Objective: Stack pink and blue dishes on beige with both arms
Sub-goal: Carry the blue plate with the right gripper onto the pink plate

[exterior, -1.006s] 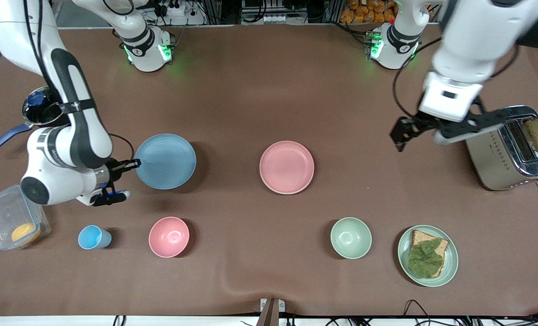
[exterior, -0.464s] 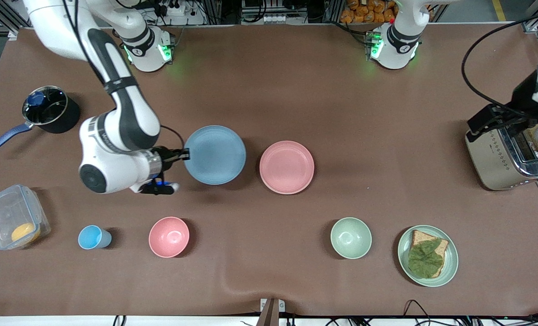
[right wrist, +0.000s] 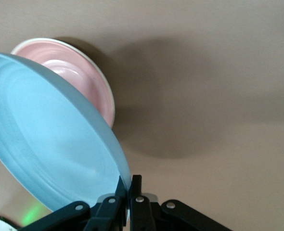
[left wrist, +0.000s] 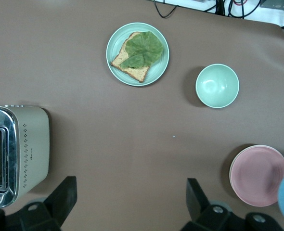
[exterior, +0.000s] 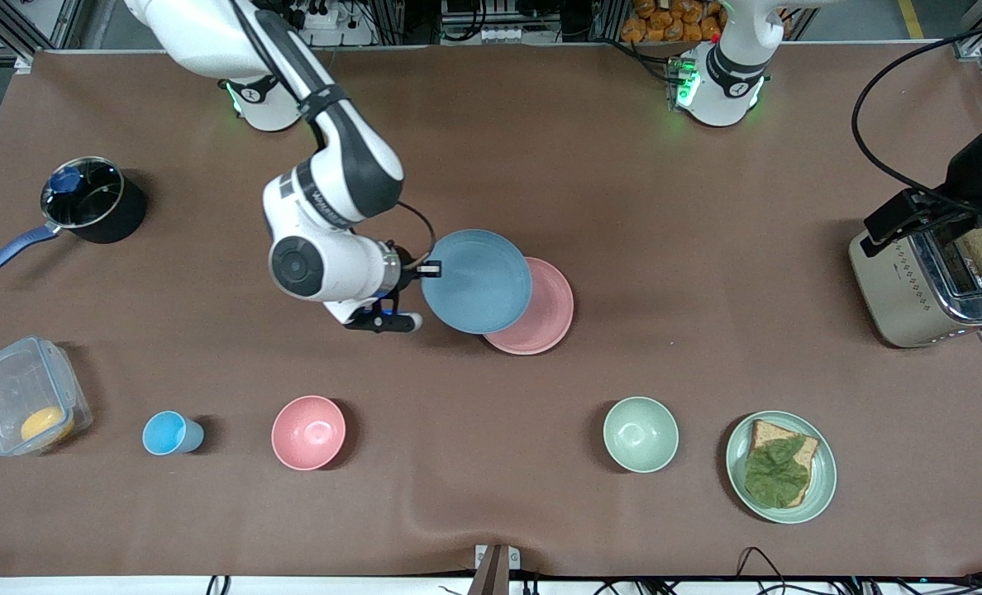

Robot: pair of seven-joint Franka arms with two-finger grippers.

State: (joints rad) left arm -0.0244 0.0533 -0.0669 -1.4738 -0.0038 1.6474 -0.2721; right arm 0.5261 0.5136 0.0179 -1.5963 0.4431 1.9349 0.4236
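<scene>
My right gripper (exterior: pixel 430 268) is shut on the rim of the light blue plate (exterior: pixel 476 281) and holds it lifted and tilted, so that it overlaps the edge of the pink plate (exterior: pixel 545 321) toward the right arm's end. The pink plate lies flat mid-table. In the right wrist view the fingers (right wrist: pixel 137 185) pinch the blue plate (right wrist: pixel 50 139), with the pink plate (right wrist: pixel 79 72) under it. My left gripper (exterior: pixel 900 216) hangs open and empty over the toaster's edge; its spread gripper (left wrist: pixel 131 199) looks down on bare table. The rim of a beige plate shows under the pink plate.
A toaster (exterior: pixel 912 289) with bread stands at the left arm's end. Nearer the camera are a green plate with bread and leaf (exterior: pixel 822 487), a green bowl (exterior: pixel 641 434), a pink bowl (exterior: pixel 308 432) and a blue cup (exterior: pixel 169 433). A clear box (exterior: pixel 24 388) and a pot (exterior: pixel 90 198) sit at the right arm's end.
The right arm carried the blue plate from its own end of the table toward the middle, over the pink plate's edge. The left arm swung out over the toaster.
</scene>
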